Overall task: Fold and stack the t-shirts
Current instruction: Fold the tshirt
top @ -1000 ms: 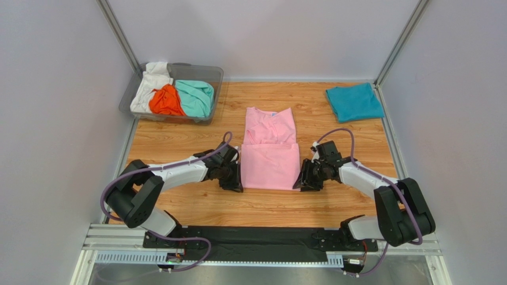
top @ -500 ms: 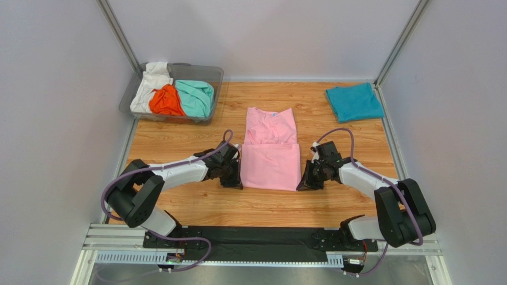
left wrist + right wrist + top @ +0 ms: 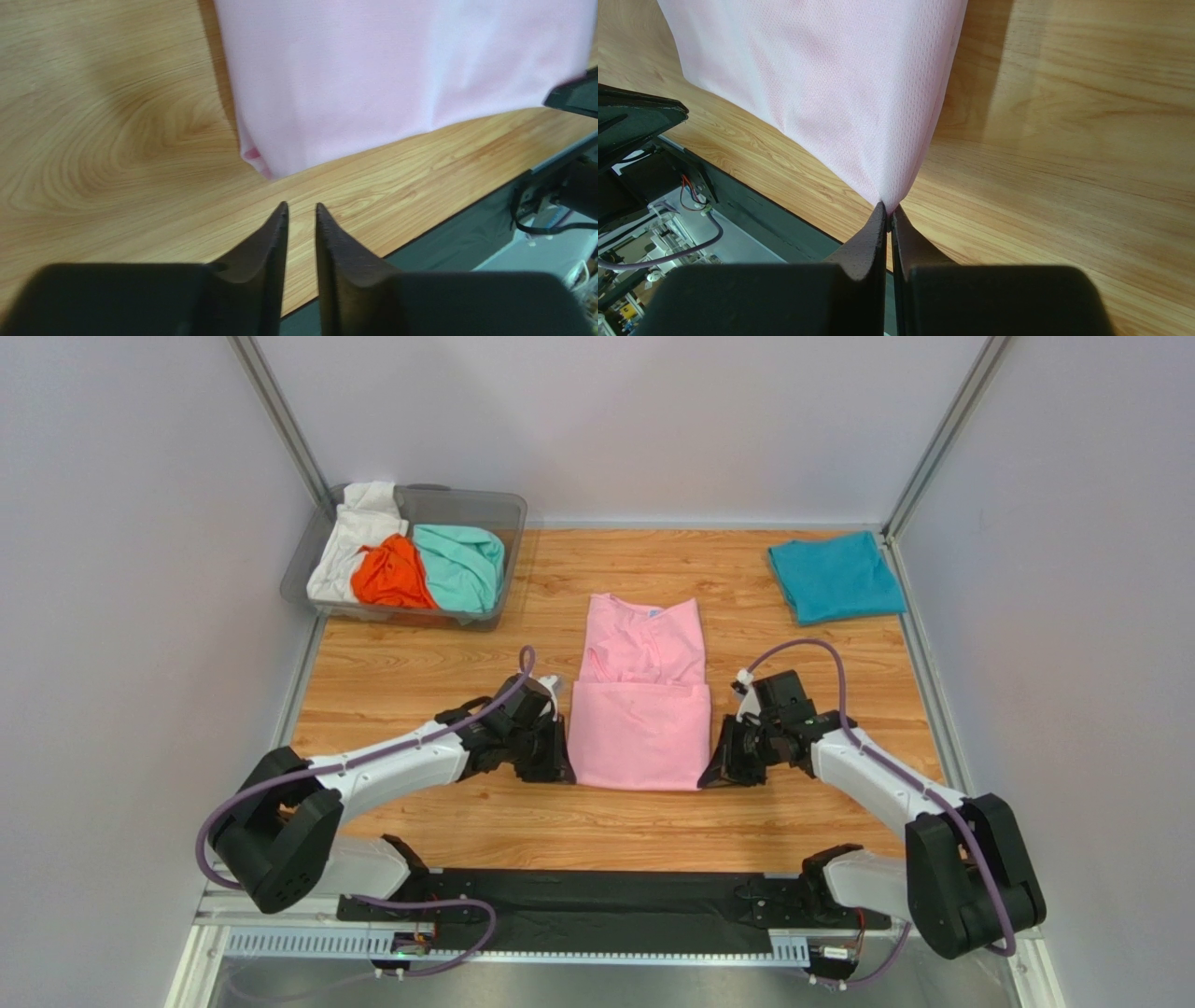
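Observation:
A light pink t-shirt (image 3: 640, 714) lies partly folded in the middle of the table, its lower half doubled over. My right gripper (image 3: 713, 763) is shut on its near right corner; in the right wrist view the pink t-shirt (image 3: 829, 84) tapers into the closed right gripper (image 3: 889, 207). My left gripper (image 3: 561, 756) sits at the near left corner. In the left wrist view the left gripper (image 3: 300, 206) stands slightly open, with nothing between its jaws and the pink t-shirt (image 3: 393, 70) corner just ahead of the tips. A folded teal-blue t-shirt (image 3: 835, 577) lies at the far right.
A clear plastic bin (image 3: 491, 501) at the far left holds white (image 3: 351, 539), orange (image 3: 389, 574) and mint-green (image 3: 460, 564) t-shirts in a heap. Grey walls close in the left, right and far sides. The black base rail (image 3: 603, 903) runs along the near edge.
The right gripper has shut on the pink t-shirt's corner. The left gripper closed, then opened a little, off the cloth. The left arm's elbow swung lower; the far half of the t-shirt shifted slightly.

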`<control>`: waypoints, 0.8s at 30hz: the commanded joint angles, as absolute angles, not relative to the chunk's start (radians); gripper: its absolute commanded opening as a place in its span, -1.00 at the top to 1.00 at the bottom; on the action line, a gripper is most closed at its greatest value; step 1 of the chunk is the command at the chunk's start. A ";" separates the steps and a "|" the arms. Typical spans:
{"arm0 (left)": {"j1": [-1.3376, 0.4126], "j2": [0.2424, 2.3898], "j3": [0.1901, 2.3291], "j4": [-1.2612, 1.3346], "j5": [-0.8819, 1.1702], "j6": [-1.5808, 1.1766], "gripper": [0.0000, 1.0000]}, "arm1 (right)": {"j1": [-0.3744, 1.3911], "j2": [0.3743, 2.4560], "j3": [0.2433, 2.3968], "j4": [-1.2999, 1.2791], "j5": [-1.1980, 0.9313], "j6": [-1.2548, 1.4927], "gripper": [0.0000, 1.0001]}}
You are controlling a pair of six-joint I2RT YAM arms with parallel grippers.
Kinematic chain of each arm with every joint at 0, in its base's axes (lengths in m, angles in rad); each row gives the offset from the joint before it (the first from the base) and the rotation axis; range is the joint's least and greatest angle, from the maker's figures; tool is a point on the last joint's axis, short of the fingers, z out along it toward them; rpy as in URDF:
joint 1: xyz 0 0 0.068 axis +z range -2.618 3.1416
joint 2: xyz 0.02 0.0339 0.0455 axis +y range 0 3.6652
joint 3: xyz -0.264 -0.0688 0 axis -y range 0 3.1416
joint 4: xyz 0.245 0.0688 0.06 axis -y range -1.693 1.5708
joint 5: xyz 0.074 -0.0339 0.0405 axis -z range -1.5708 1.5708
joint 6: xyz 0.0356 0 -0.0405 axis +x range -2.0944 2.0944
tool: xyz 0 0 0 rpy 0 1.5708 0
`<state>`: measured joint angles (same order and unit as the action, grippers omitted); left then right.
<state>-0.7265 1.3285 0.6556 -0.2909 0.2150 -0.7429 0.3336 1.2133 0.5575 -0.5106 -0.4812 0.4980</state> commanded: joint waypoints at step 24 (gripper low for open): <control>-0.732 1.402 0.716 -0.380 0.172 -0.767 1.00 | 0.339 1.151 0.592 -0.612 -0.526 0.472 0.99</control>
